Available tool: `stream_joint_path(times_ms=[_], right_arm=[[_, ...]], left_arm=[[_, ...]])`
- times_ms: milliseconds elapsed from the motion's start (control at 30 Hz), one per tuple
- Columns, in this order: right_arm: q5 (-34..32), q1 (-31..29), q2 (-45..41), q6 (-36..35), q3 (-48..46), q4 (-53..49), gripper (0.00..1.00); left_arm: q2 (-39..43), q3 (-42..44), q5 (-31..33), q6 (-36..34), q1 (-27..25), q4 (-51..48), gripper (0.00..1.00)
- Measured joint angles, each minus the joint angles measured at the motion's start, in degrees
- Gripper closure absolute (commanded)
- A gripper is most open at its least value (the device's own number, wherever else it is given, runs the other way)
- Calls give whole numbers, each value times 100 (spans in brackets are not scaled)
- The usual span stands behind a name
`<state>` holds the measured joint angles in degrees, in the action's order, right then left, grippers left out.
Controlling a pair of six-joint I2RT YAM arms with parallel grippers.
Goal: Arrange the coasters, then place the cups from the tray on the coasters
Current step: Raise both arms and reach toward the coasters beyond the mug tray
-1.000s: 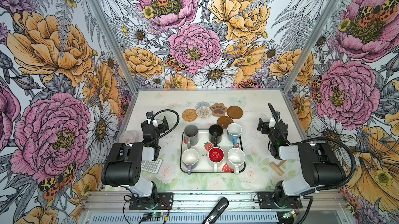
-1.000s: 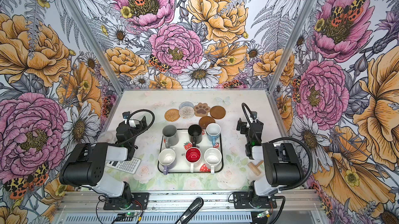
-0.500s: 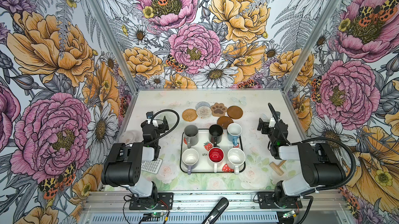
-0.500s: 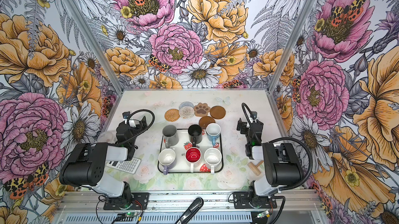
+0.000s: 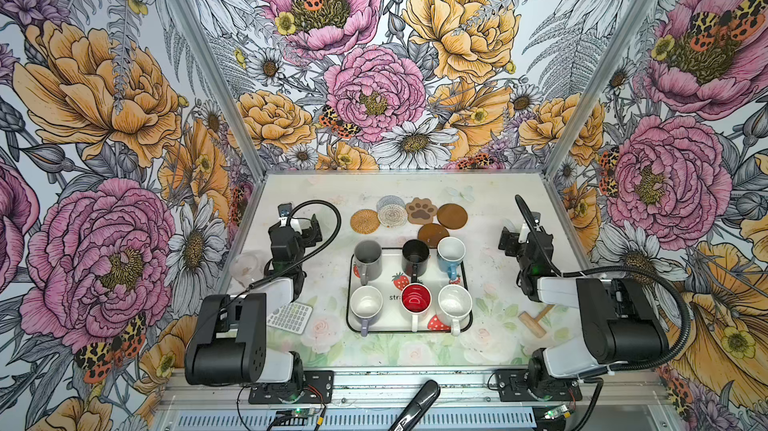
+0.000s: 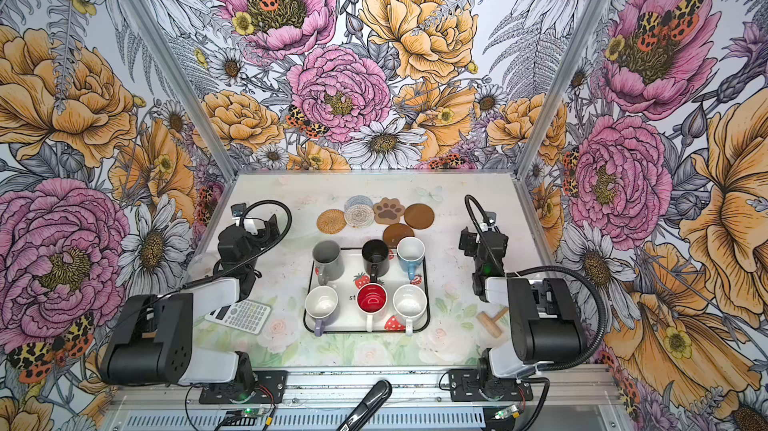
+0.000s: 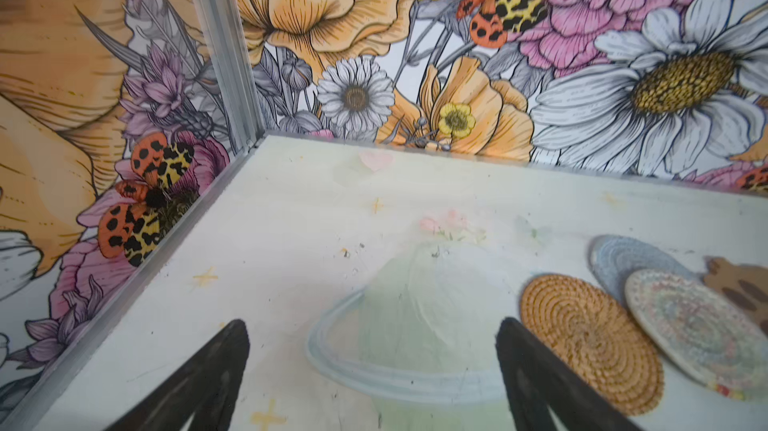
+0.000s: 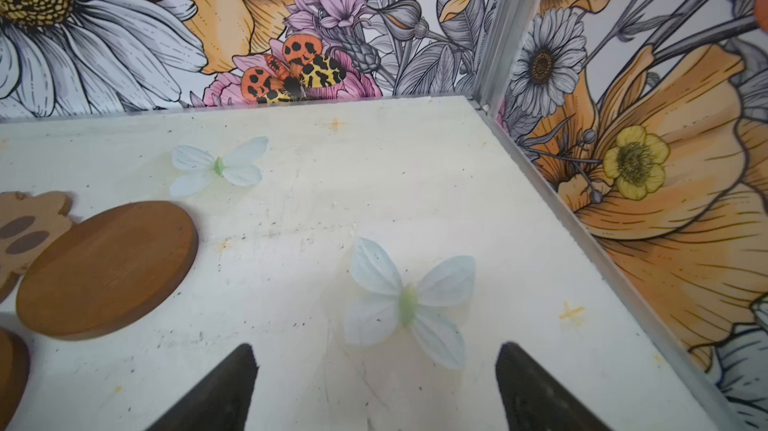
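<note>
rattan coaster [image 7: 590,350] lies near the spread left claw [image 7: 372,325].

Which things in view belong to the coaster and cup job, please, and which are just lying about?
For the job:
- six coasters
- six cups
- tray under the cups

Lying about:
- calculator
- wooden mallet
- clear glass
- black handle on the front rail

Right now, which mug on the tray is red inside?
The white mug, middle of the near row on the tray; its inside is bright red, while the other five show white, grey or black interiors.
</note>
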<state>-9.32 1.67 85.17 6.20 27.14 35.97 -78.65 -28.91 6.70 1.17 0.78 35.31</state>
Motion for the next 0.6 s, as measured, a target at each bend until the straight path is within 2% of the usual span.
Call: stream_joint_path(times_ms=[167, 267, 433, 600], right_arm=[[9, 0, -247, 101, 1692, -1832, 17], [302, 0, -249, 269, 2476, -2717, 28], [940, -68, 26, 752, 3346, -3738, 45], [1429, -374, 647, 1224, 3960, -4441, 50]], left_arm=[[625, -929, 9, 133, -144, -1408, 9], [723, -1613, -31, 212, -321, -2312, 10], [667, -2616, -286, 492, -658, -3558, 11], [341, -3340, -511, 820, -1123, -4356, 11]])
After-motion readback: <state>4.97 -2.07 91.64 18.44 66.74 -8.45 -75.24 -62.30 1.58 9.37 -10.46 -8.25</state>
